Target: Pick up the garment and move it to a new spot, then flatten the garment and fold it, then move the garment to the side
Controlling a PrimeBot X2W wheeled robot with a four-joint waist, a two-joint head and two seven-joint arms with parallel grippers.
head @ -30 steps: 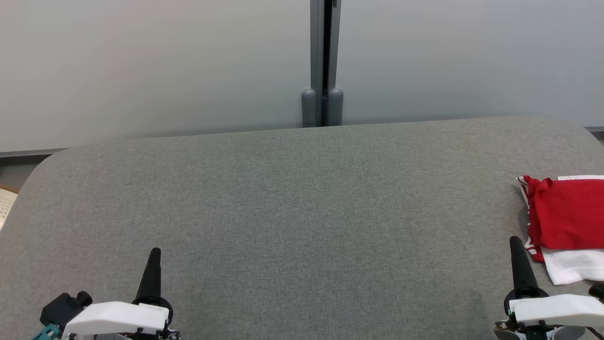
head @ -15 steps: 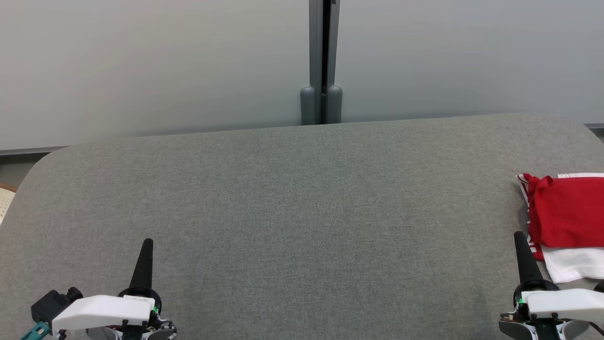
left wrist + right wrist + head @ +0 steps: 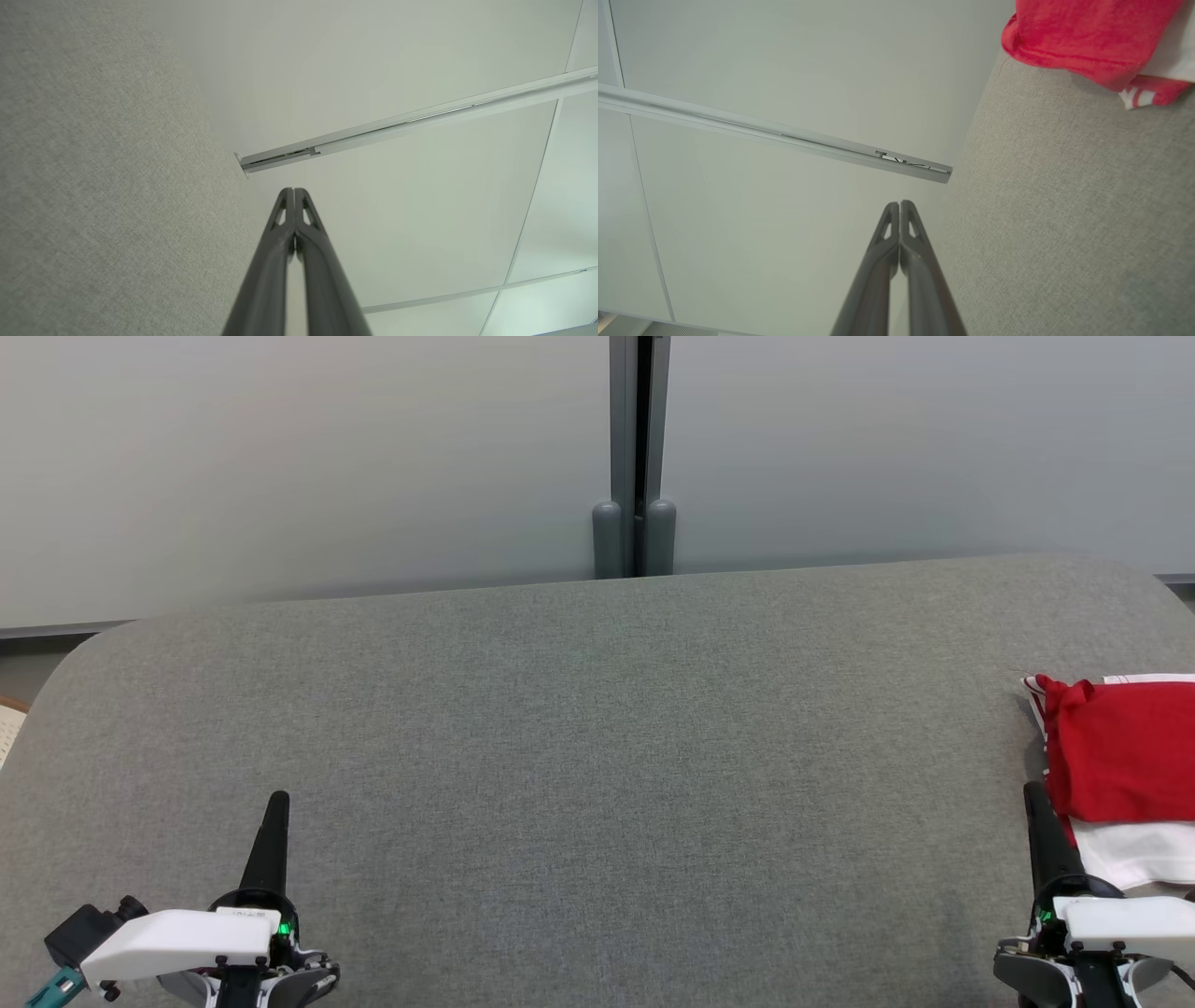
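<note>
The left gripper (image 3: 276, 803) sat at the near left, over the grey cloth-covered table (image 3: 597, 728). Its two dark fingers were pressed together with nothing between them, and they pointed toward the far side. In the left wrist view the fingers met only toward their tips, with the grey cloth on one side and the pale wall (image 3: 280, 457) past them.

Past the far edge of the table, around the middle, a dark grey post (image 3: 635, 429) stood upright between two pale wall panels.

The right gripper (image 3: 1033, 793) sat at the near right, also with its fingers pressed together and holding nothing, pointing toward the far side. Just to its right lay the garment (image 3: 1120, 751), folded flat on the table at the right edge and cut off by the picture there. Its red part lay on top, white cloth showed on the near side, and a red-and-white striped trim ran along its left edge. In the right wrist view the fingertips were apart from the garment.
</note>
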